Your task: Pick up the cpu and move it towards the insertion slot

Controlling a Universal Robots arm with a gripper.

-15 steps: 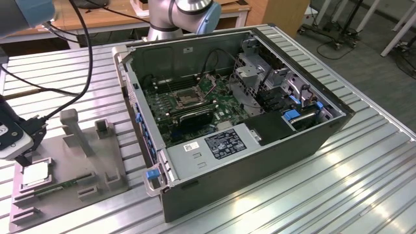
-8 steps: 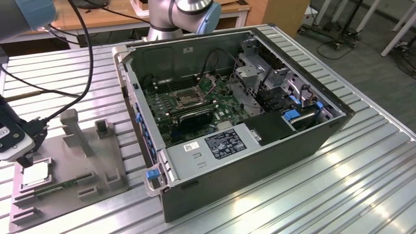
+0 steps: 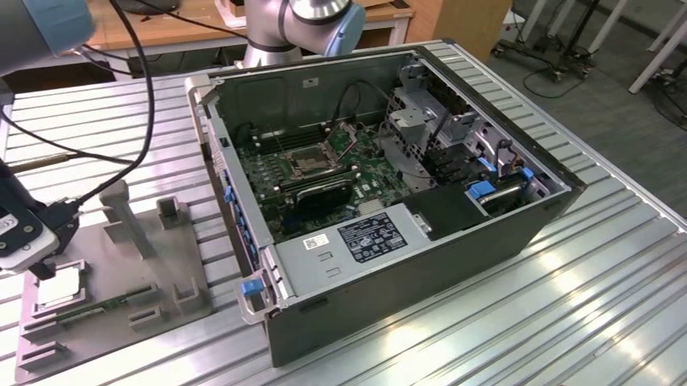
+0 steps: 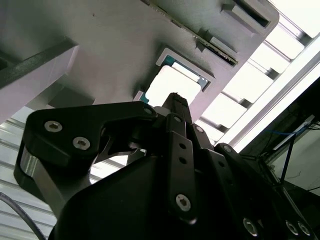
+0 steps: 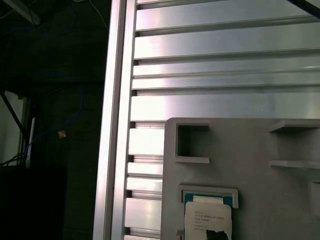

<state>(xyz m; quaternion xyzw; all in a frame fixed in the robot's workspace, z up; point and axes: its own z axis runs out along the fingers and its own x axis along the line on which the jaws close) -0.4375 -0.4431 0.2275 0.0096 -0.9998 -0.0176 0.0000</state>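
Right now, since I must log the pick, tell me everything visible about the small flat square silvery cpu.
The small flat square silvery-topped cpu has a thin green rim and faint print on top. It lies flat in a framed recess of the grey plastic fixture plate, toward the exterior view's left. The black gripper hangs close over one edge; contact cannot be judged.

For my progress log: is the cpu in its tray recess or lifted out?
In: the cpu lies flat inside the grey tray's recess, the hand close above it.
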